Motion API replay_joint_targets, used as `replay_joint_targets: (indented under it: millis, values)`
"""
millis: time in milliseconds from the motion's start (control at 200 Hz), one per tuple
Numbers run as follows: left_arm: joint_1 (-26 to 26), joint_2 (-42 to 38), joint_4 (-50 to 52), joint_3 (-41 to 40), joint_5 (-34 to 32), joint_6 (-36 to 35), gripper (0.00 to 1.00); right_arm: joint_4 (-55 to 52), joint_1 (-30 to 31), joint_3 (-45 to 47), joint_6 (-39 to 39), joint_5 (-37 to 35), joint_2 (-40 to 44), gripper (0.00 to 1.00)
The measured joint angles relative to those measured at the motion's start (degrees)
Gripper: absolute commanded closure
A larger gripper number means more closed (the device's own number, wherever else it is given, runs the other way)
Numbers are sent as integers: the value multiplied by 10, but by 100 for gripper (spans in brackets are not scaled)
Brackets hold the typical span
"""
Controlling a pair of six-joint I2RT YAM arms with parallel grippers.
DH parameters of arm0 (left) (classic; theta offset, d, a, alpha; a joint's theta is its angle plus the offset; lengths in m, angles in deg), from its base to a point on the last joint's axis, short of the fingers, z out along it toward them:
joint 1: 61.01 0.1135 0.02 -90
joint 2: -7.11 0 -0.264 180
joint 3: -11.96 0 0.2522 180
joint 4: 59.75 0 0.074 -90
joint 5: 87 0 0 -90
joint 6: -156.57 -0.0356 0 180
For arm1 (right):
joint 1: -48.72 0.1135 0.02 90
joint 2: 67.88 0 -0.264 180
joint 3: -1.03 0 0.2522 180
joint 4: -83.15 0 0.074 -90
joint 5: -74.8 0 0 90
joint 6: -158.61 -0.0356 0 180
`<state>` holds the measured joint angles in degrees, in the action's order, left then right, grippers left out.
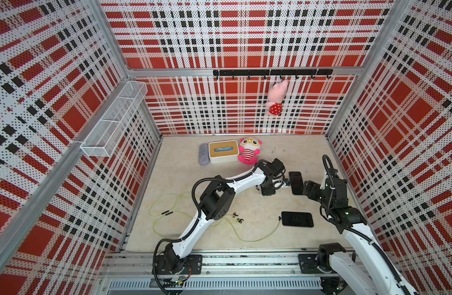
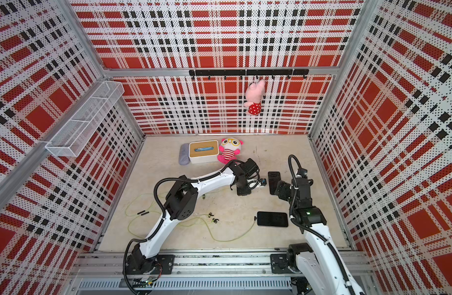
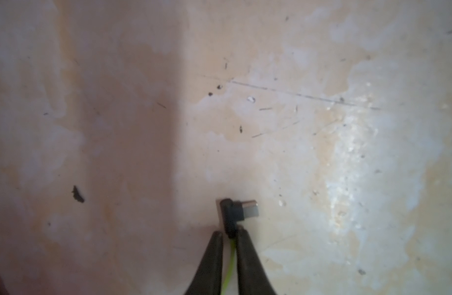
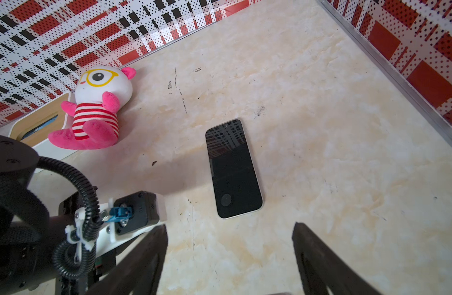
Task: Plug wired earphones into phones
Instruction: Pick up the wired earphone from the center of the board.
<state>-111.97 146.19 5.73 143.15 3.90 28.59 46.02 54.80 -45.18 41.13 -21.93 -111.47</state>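
Observation:
Two black phones lie on the beige floor: the far phone (image 1: pixel 295 182) (image 2: pixel 274 181) (image 4: pixel 233 168) and the near phone (image 1: pixel 297 219) (image 2: pixel 272 219). A small black plug (image 1: pixel 280 218) sits at the near phone's left end, its yellow-green cable (image 1: pixel 255 238) curving away. More earphone cable (image 1: pixel 168 204) and earbuds (image 1: pixel 239 220) lie behind the left arm. My left gripper (image 3: pixel 230 233) (image 1: pixel 268 191) is shut on the stem of a second black plug (image 3: pixel 236 213), just left of the far phone. My right gripper (image 4: pixel 230 226) (image 1: pixel 309 187) stands open at that phone's near end.
At the back stand a white box with a cork top (image 1: pixel 223 151), a grey pouch (image 1: pixel 204 153) and a pink striped plush (image 1: pixel 249 150). Another pink plush (image 1: pixel 277 97) hangs from the hook rail. A wire basket (image 1: pixel 115 117) juts from the left wall.

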Motion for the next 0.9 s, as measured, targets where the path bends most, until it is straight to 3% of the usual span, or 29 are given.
replay_joint_targets:
  millis: [175,421,616,902]
  values:
    - [-2,-4,0,-5,-6,15,100,-4,0,-6,-6,-2,3,19]
    - [-3,-51,-39,-83,-8,39,100,-11,0,-15,-9,4,25,16]
    - [-1,-125,-72,-186,25,65,100,-20,0,-15,-10,21,47,16]
    - [22,-280,-203,-323,92,115,100,-7,0,-3,-26,112,47,14]
